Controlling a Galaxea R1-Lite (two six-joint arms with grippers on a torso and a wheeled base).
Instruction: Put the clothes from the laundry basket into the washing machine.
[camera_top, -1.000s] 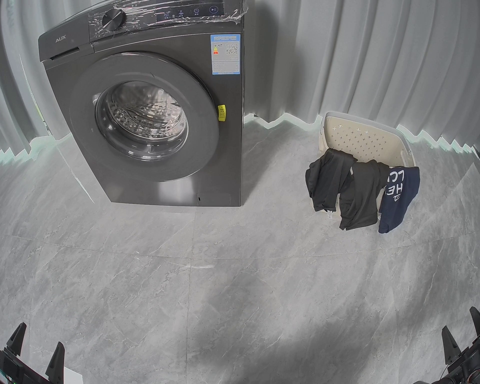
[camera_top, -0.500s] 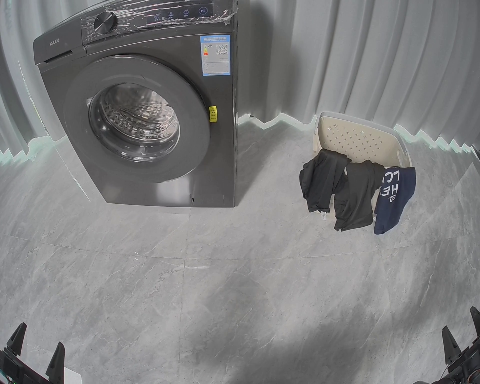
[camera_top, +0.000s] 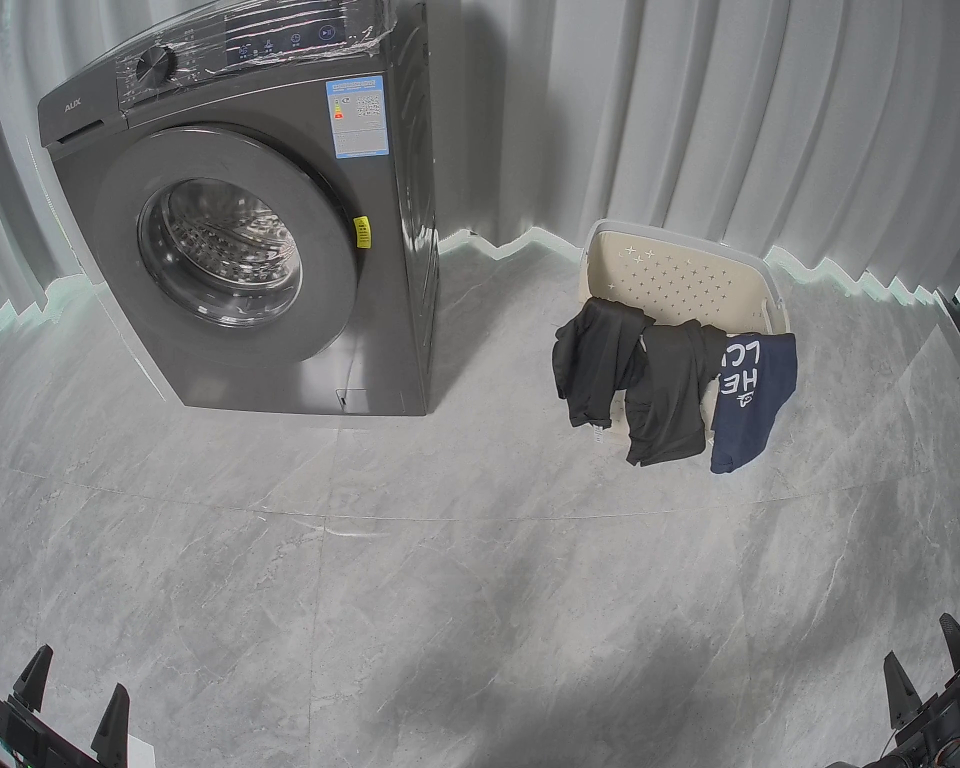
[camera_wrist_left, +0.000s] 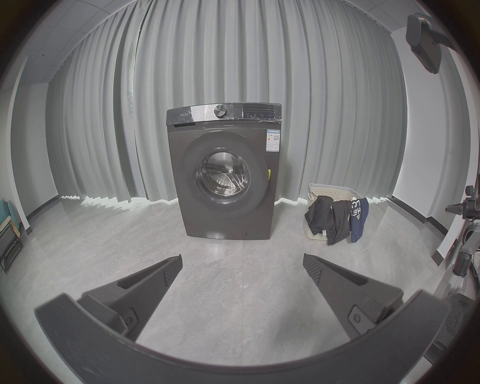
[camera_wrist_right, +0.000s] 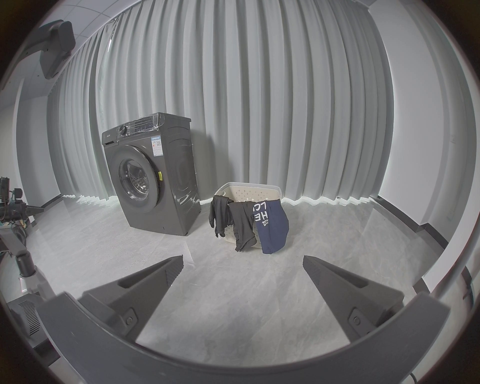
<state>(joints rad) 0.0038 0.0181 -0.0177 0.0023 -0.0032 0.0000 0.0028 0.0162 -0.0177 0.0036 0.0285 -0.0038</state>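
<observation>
- The laundry basket (camera_top: 690, 280) has its front wall hidden behind the draped clothes (camera_top: 660, 390).
- The washing machine (camera_top: 395, 250) loses its top past the head view's upper edge.

The head view looks down from well back; both wrist views face level across the floor (camera_top: 450, 600); all share the washer (camera_top: 240, 250) and basket (camera_top: 680, 285).

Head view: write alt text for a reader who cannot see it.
Two black garments and a navy shirt hang over the front rim of a cream laundry basket, right of a dark washing machine with its door shut. The left gripper and right gripper are open, far off.
</observation>
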